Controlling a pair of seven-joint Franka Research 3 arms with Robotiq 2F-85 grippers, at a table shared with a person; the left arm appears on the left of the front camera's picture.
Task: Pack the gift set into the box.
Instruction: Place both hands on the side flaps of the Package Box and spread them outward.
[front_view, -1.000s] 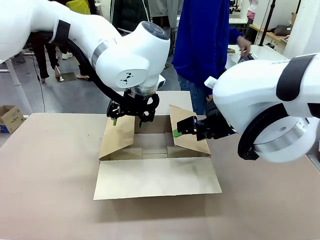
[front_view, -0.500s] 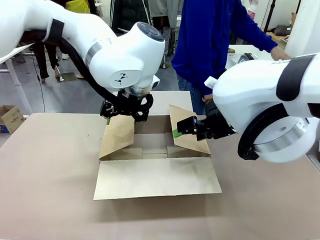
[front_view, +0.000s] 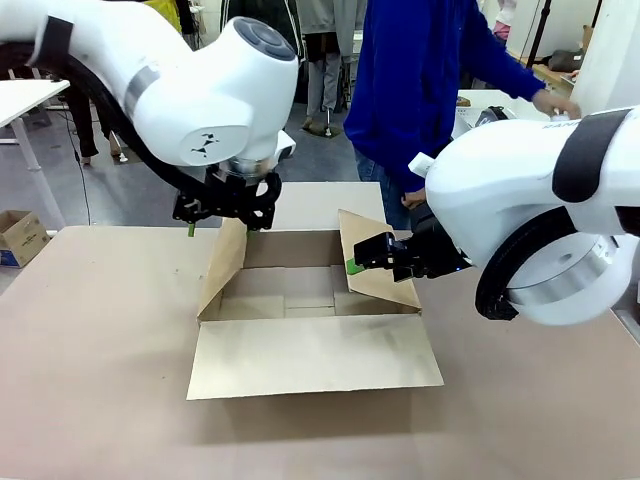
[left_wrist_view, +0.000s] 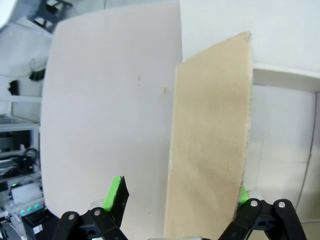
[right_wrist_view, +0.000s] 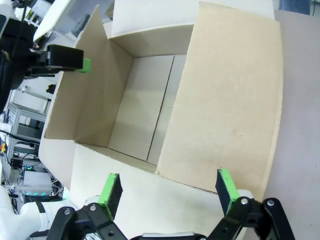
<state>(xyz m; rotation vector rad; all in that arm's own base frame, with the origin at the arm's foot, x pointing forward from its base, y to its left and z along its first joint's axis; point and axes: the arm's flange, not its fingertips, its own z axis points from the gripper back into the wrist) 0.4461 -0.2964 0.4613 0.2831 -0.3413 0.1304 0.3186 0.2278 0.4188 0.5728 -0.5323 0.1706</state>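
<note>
Front view: over the last second the left claw (front_view: 220, 221) has swung outward, open, tipping the left flap (front_view: 226, 262) between its fingers upright. The right claw (front_view: 360, 256), also open, straddles the right flap (front_view: 378, 275). Beneath both claws the box (front_view: 300, 249) gapes empty, probably ready for packing.

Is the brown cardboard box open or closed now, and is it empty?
Open and apparently empty: the box has every flap lifted or spread out, and its bare floor is visible inside.
</note>
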